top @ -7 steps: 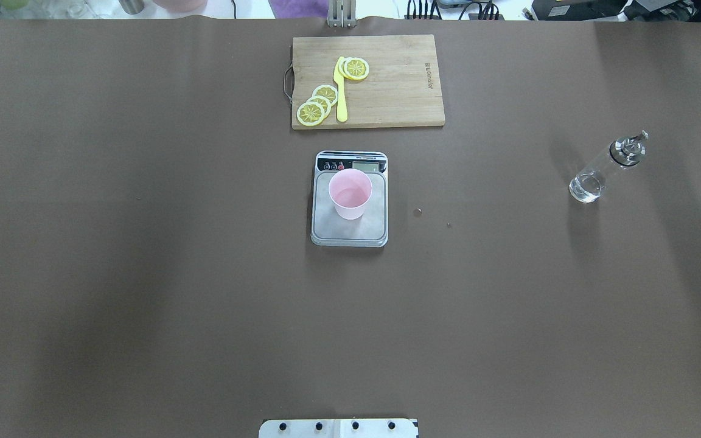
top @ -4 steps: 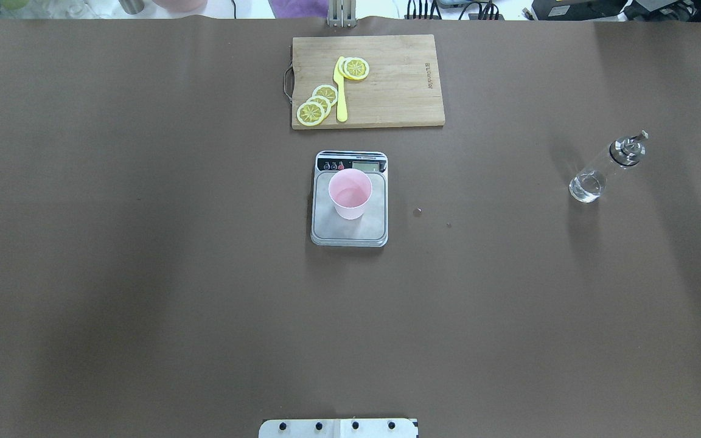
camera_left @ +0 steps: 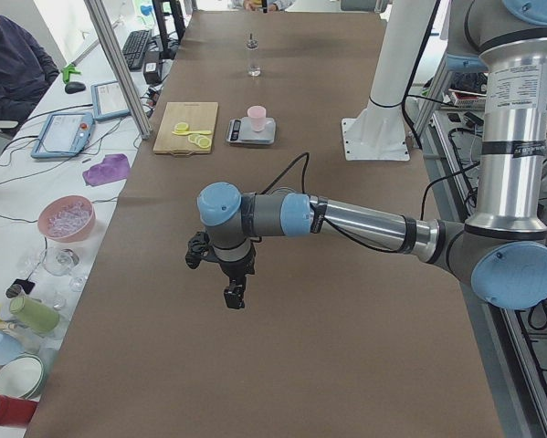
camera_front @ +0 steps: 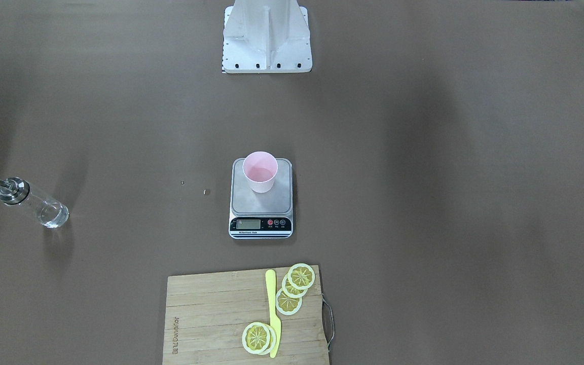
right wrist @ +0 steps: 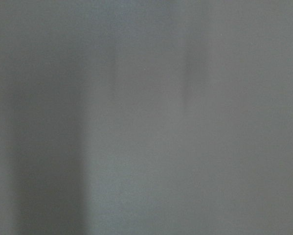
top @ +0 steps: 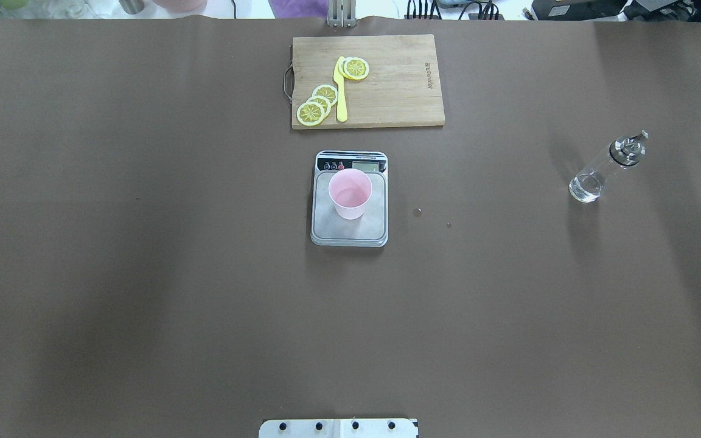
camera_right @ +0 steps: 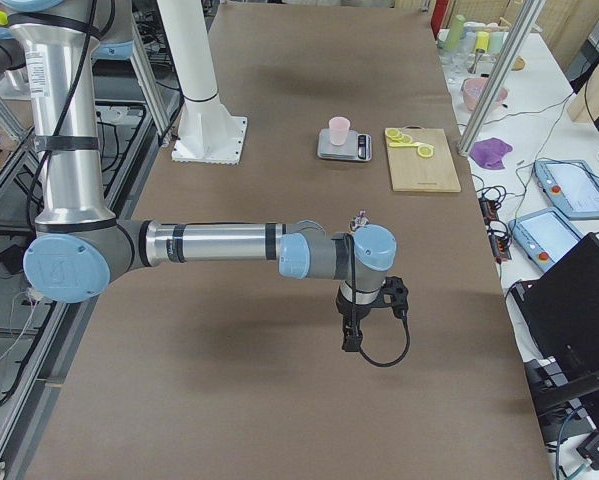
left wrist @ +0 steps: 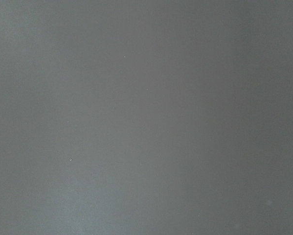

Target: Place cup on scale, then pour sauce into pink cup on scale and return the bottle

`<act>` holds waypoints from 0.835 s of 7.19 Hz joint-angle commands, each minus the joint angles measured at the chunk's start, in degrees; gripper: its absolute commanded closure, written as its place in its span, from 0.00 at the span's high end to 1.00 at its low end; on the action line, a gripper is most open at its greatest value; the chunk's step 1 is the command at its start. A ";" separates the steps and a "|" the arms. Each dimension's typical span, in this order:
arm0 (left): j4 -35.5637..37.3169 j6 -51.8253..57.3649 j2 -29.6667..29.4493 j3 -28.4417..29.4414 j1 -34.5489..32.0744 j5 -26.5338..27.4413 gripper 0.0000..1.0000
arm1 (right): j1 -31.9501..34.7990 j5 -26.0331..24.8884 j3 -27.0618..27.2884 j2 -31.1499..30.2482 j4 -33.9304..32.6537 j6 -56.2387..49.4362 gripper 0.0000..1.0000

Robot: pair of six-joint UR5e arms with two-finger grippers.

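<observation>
Only my two side views catch the arms. The left arm [camera_left: 364, 224] and right arm [camera_right: 209, 243] stretch over the brown table [top: 143, 274], well apart from the props. The left gripper [camera_left: 233, 297] and right gripper [camera_right: 350, 342] hang above bare cover, and from there I cannot tell whether either pincer is spread or pressed together. Both wrist cameras give me only blurred grey surface. Overhead I count one cutting board [top: 399, 91], one scale [top: 326, 228] near it, and one bottle [top: 600, 173] standing well apart on the robot's right, with the sauce [top: 586, 187] faint in its base. One cup [top: 350, 193] sits on the scale's platform, its contents hard to make out. On the board lie one yellow knife [top: 341, 91] and five lemon slices [top: 311, 114], some overlapping. Two tiny specks [top: 417, 212] lie near the scale.
</observation>
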 commanded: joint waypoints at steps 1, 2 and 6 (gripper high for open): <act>-0.19 0.01 0.04 -0.01 0.00 0.00 0.99 | 0.00 -0.21 2.39 -1.25 0.00 0.21 1.00; -0.28 0.01 0.04 -0.01 0.09 -0.09 0.99 | 0.00 -0.13 2.76 -1.26 0.00 0.21 1.00; -0.28 0.01 -0.05 -0.01 0.00 0.00 0.99 | 0.00 -0.13 2.93 -1.35 0.00 0.21 1.00</act>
